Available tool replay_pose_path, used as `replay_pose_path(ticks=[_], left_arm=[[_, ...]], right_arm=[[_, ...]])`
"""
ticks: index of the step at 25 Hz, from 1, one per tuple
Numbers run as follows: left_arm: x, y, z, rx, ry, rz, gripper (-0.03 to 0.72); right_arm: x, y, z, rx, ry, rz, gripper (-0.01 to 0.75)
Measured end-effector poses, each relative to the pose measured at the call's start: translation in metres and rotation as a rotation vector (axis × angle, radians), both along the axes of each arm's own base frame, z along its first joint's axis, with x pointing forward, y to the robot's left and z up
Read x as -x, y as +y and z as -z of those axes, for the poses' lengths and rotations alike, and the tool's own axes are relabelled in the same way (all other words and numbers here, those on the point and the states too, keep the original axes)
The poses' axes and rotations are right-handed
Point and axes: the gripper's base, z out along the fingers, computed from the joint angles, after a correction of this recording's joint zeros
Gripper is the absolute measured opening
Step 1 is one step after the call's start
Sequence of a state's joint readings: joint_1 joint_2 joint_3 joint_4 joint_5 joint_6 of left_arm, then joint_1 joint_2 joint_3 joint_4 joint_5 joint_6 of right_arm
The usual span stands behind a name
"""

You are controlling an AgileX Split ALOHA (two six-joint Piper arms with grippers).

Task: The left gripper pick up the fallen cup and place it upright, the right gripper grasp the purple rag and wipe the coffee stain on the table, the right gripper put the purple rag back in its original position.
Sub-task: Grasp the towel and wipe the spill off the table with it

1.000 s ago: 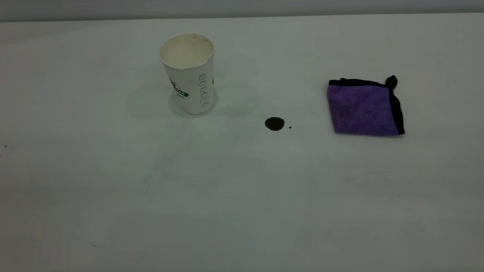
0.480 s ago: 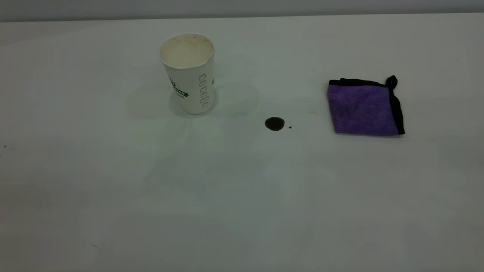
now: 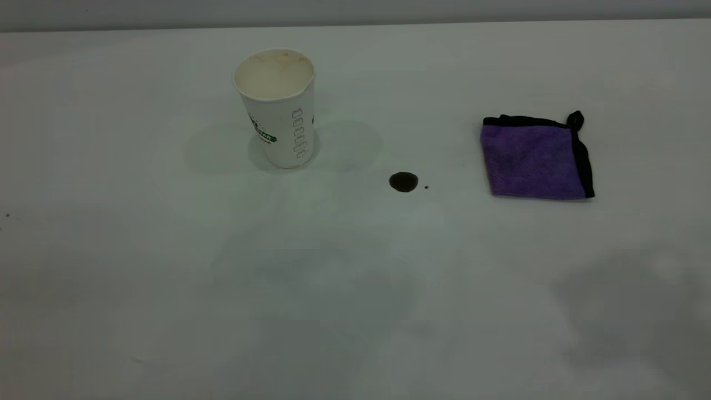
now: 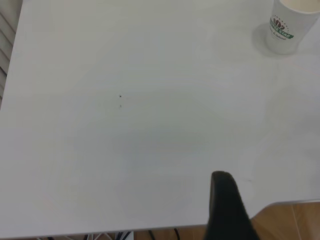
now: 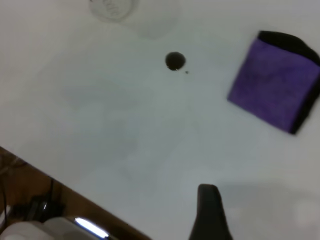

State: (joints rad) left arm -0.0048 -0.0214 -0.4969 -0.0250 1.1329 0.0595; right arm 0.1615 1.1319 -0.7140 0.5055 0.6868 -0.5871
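The white paper cup (image 3: 276,105) with green lettering stands upright at the back left of the table (image 3: 166,289), its cream inside showing. It also shows in the left wrist view (image 4: 290,25). The small round dark brown coffee stain (image 3: 403,181) lies right of the cup, bare, and shows in the right wrist view (image 5: 175,61). The purple rag (image 3: 533,161) with black edging lies flat and folded at the right, also in the right wrist view (image 5: 275,85). Neither gripper shows in the exterior view. A black part of the left gripper (image 4: 225,205) hangs over the table's near edge, far from the cup. A black part of the right gripper (image 5: 209,212) hangs above the table, short of the rag.
A tiny dark speck (image 3: 426,187) lies just right of the stain. A soft shadow (image 3: 627,311) falls on the table's front right. The table's edge and a wooden floor (image 4: 295,220) show in the left wrist view.
A shadow has spread over the table's front right part. The cup, the stain and the rag have not moved.
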Motion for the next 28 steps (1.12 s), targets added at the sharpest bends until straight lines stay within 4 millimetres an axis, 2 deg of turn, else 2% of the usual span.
replay_pose_path(ticks=[5,10,14,18,24,28], left_arm=[[0.0,0.0,0.0,0.0,0.0,0.0,0.492],[0.0,0.0,0.0,0.0,0.0,0.0,0.492],[0.0,0.0,0.0,0.0,0.0,0.0,0.492],[0.0,0.0,0.0,0.0,0.0,0.0,0.492],[0.0,0.0,0.0,0.0,0.0,0.0,0.492],[0.0,0.0,0.0,0.0,0.0,0.0,0.492]], right_arm=[[-0.051,0.032,0.041,0.057,0.079,-0.097,0.591],[-0.096,0.053,0.102,0.199,0.196,-0.127,0.591],[-0.125,0.062,0.144,0.264,0.282,-0.102,0.591],[-0.152,0.07,0.177,0.285,0.314,-0.1,0.591],[-0.187,0.076,0.218,0.335,0.318,-0.102,0.591],[-0.207,0.07,0.239,0.396,0.333,-0.084,0.591]])
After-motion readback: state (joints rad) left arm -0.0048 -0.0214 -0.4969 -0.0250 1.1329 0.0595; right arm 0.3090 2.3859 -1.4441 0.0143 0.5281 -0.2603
